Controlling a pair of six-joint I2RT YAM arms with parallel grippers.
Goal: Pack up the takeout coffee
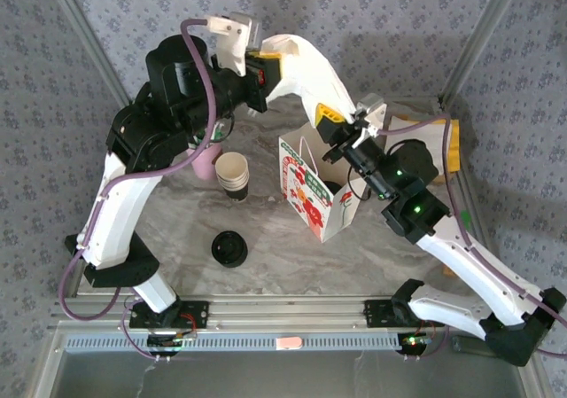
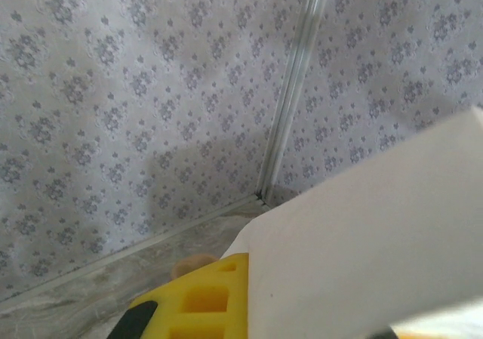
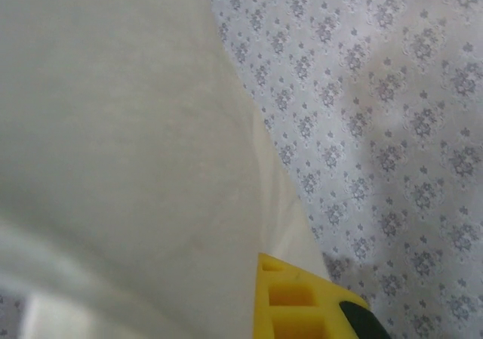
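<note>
The marbled surface (image 1: 283,256) fills the lower middle of the top view, with patterned walls behind it. The two arms rise from the bottom edge and meet in the upper middle. A broad, smooth white sheet (image 1: 310,70) arches between them there, the largest loose thing in the frame. The left gripper (image 1: 266,66) is clamped on its upper left end. The right gripper (image 1: 330,114) is pressed together on its lower right end. In the left wrist view the white sheet (image 2: 362,241) covers the lower right, over a yellow finger (image 2: 204,297) at the bottom. In the right wrist view it (image 3: 113,143) takes up the whole left side, touching the yellow finger (image 3: 290,301) at the bottom edge. Just below the right gripper, right of centre, a paper bag (image 1: 310,194) with a red flower print stands upright with its mouth open. A stack of lidless beige cups (image 1: 233,175) stands left of the bag, near it but apart. A pink cup (image 1: 205,160) just beside the stack is half hidden under the left arm. A pile of black lids (image 1: 230,248) lies lower on the surface, below the cups. A dark shape (image 1: 330,185) sits inside the bag's mouth. Whether it is the lid of the takeout coffee cannot be told.
</note>
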